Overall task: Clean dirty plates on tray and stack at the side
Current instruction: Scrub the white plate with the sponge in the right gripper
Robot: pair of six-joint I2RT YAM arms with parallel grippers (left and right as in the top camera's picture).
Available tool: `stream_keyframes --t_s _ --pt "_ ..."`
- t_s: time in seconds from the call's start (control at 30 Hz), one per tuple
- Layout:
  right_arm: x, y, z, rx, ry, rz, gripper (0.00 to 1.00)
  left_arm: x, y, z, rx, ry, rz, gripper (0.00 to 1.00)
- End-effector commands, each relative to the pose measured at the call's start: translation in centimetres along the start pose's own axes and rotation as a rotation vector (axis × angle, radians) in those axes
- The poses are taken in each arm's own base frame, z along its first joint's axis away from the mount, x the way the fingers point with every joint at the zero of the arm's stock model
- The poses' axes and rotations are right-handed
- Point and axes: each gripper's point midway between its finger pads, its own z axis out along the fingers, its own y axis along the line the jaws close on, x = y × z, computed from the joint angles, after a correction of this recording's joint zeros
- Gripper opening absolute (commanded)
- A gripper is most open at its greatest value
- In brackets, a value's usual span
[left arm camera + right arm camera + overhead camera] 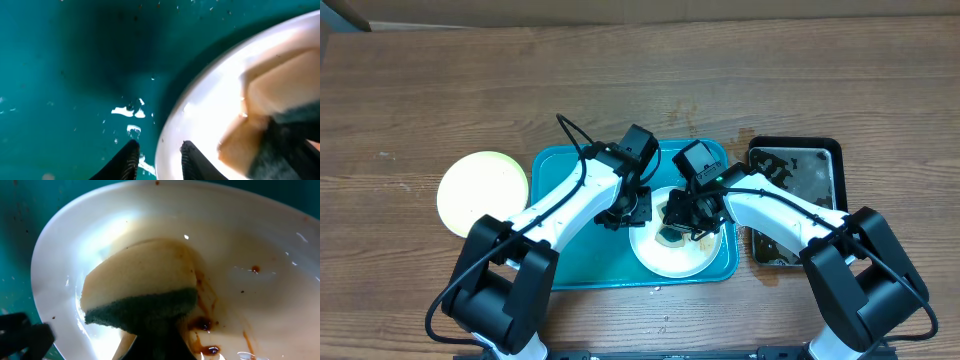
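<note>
A white plate (682, 255) with brown smears (202, 325) lies at the right end of the teal tray (600, 265). My right gripper (676, 215) is shut on a yellow sponge with a green pad (140, 290) and presses it onto the plate's inside (250, 240). My left gripper (628, 208) is at the plate's left rim. In the left wrist view its fingers (159, 152) straddle the plate's rim (210, 115) with a narrow gap, one over the tray (75, 75). A pale yellow plate (482, 192) lies on the table left of the tray. No second white plate shows.
A narrow black tray of water (795, 200) stands just right of the teal tray. Water drops and specks (131, 111) lie on the teal tray's floor. A small wet patch (768, 275) lies on the wooden table by the black tray.
</note>
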Motion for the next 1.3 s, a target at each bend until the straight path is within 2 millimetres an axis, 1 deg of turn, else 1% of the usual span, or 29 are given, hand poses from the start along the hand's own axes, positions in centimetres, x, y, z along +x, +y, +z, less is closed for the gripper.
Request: stream_keyframes --t_s 0.0,0.03,0.1,0.17,0.2,0.3,0.37,0.4,0.47,0.57,0.63,0.73,0.8,0.87,1.0,1.1,1.27 --pt "0.1 -1.9 0.9 0.078 -0.003 0.018 0.04 1.4 0.5 1.3 -0.006 0.024 0.003 0.31" --pt "0.1 -1.9 0.9 0.078 -0.003 0.018 0.04 1.6 0.6 1.6 -0.007 0.026 0.002 0.29" --pt "0.1 -1.9 0.9 0.078 -0.003 0.018 0.04 2.1 1.0 2.1 -0.013 0.034 -0.003 0.22" --pt "0.1 -1.9 0.9 0.078 -0.003 0.018 0.04 2.3 1.2 2.4 -0.019 0.038 -0.003 0.09" --pt "0.1 -1.9 0.9 0.078 -0.003 0.018 0.04 2.4 1.3 2.5 -0.022 0.04 -0.003 0.04" --pt "0.2 -2.0 0.9 0.084 0.0 0.021 0.04 2.5 2.0 2.6 -0.057 0.036 -0.016 0.04" --pt "0.2 -2.7 0.8 0.109 0.003 0.036 0.04 2.5 2.7 2.5 -0.093 0.032 -0.04 0.04" --pt "0.3 -3.3 0.7 0.134 0.005 0.045 0.04 2.6 3.0 2.5 -0.11 0.031 -0.055 0.04" --pt "0.4 -5.4 0.2 0.218 0.002 0.072 0.04 2.6 3.6 2.4 -0.14 0.027 -0.074 0.04" --pt "0.3 -9.0 -0.9 0.37 -0.012 0.113 0.04 2.7 4.0 2.4 -0.149 0.034 -0.084 0.04" --pt "0.4 -10.7 -1.7 0.433 -0.007 0.137 0.04 2.8 4.3 2.3 -0.157 0.039 -0.092 0.04" --pt "1.0 -12.1 -2.4 0.469 0.031 0.175 0.04 2.8 4.4 2.3 -0.157 0.04 -0.098 0.04" --pt "1.2 -12.7 -2.7 0.486 0.041 0.18 0.04 2.7 4.5 2.3 -0.157 0.04 -0.101 0.04" --pt "1.0 -12.9 -2.8 0.497 0.031 0.181 0.04 2.7 4.6 2.3 -0.157 0.04 -0.105 0.04" --pt "0.3 -12.6 -2.7 0.483 0.004 0.184 0.04 2.8 4.7 2.2 -0.162 0.047 -0.106 0.04" --pt "-0.4 -12.8 -3.3 0.509 -0.048 0.251 0.04 2.9 5.0 2.2 -0.175 0.046 -0.11 0.04" --pt "-2.0 -11.1 -5.2 0.473 -0.106 0.26 0.04 3.0 5.1 2.1 -0.183 0.047 -0.133 0.04"
